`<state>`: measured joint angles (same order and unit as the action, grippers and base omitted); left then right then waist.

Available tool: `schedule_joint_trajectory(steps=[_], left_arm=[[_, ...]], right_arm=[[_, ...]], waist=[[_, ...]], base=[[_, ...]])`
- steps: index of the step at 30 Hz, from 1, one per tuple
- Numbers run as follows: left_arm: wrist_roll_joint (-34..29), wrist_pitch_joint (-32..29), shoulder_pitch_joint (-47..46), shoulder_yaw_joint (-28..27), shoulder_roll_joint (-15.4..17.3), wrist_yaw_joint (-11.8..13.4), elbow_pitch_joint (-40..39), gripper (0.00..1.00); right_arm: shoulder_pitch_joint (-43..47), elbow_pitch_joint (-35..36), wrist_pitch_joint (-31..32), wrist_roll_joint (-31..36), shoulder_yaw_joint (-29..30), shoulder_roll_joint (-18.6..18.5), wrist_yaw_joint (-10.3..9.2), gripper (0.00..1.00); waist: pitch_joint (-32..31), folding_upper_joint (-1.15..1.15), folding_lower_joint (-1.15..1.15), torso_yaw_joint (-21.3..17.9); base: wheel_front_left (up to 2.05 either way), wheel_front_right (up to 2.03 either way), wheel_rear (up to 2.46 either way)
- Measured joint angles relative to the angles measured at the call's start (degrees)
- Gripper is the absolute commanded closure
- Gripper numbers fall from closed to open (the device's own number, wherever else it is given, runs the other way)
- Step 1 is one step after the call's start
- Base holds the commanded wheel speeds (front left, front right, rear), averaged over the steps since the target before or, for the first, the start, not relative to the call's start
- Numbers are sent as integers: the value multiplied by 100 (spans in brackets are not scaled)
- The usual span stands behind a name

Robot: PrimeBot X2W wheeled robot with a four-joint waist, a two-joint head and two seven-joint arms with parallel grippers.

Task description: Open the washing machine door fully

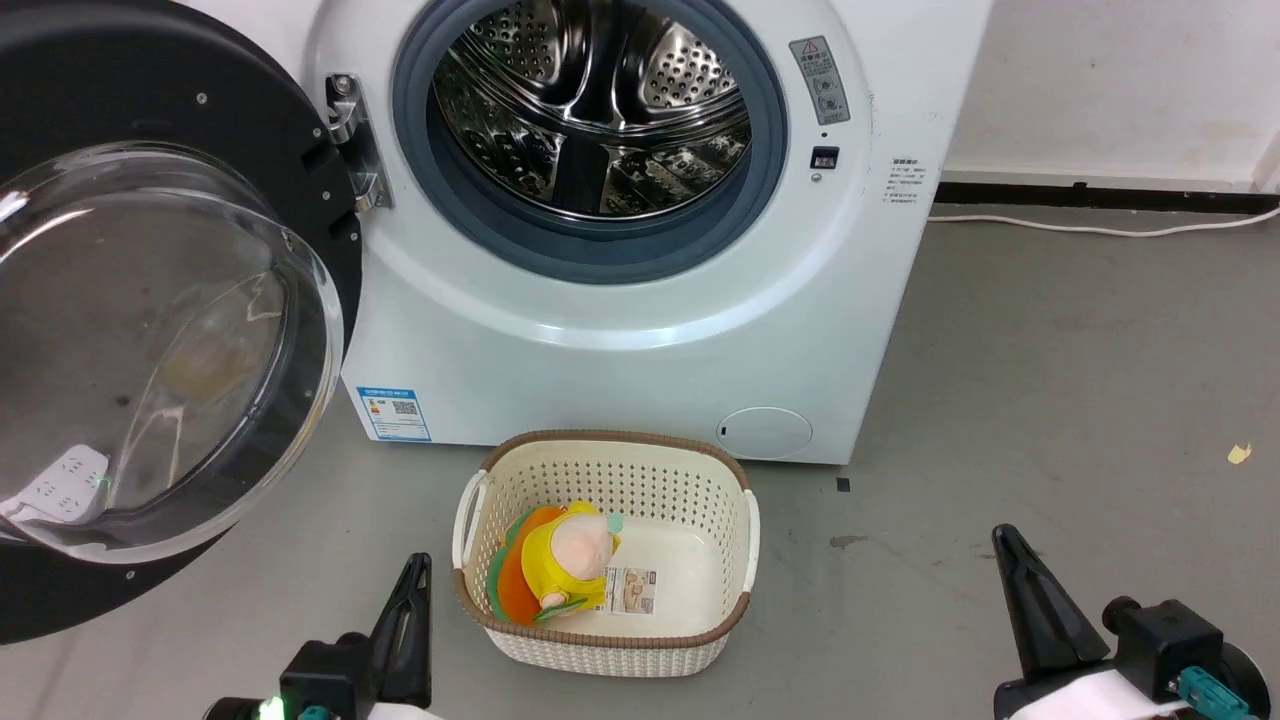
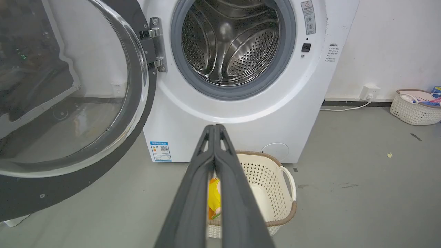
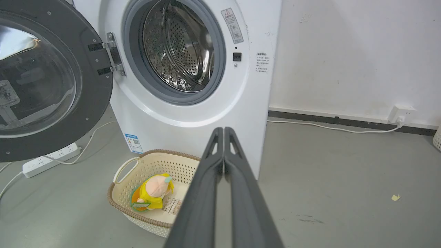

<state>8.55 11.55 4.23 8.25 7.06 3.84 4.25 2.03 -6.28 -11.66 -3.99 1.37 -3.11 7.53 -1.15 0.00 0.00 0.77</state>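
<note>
Washing machine door [image 1: 150, 340] swung out wide on left-side hinge, glass bowl facing out, left of white washing machine [image 1: 620, 370]; drum [image 1: 600, 110] uncovered. Left pincer [image 1: 418, 566] shut tight, fingers pressed together, empty, lower left, apart from door. Right pincer [image 1: 1003, 536] likewise shut, empty, lower right over grey floor [image 1: 1050, 400]. Cream basket [image 1: 610, 437] on floor just before machine, yellow plush toy [image 1: 572, 560] inside.

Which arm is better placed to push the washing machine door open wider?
Probably the left. The round glossy black door hangs at the robot's left, nearest the shut left gripper; the shut right gripper sits beyond the cream perforated basket.
</note>
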Motion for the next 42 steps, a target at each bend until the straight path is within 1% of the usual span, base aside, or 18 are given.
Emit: schedule_joint_trajectory(steps=[36,42], left_arm=[[-330,-449,-109,-326,-131,-151,-140,100],[-392,-548,-188,-376,-205,-194,-197,100]], right_arm=[[-26,240,453,145,-46,0,0,100],[-32,287,552,168,-59,0,0,100]], waist=[[44,0,0,-30],[55,0,0,-37]], base=[[0,0,0],[0,0,0]])
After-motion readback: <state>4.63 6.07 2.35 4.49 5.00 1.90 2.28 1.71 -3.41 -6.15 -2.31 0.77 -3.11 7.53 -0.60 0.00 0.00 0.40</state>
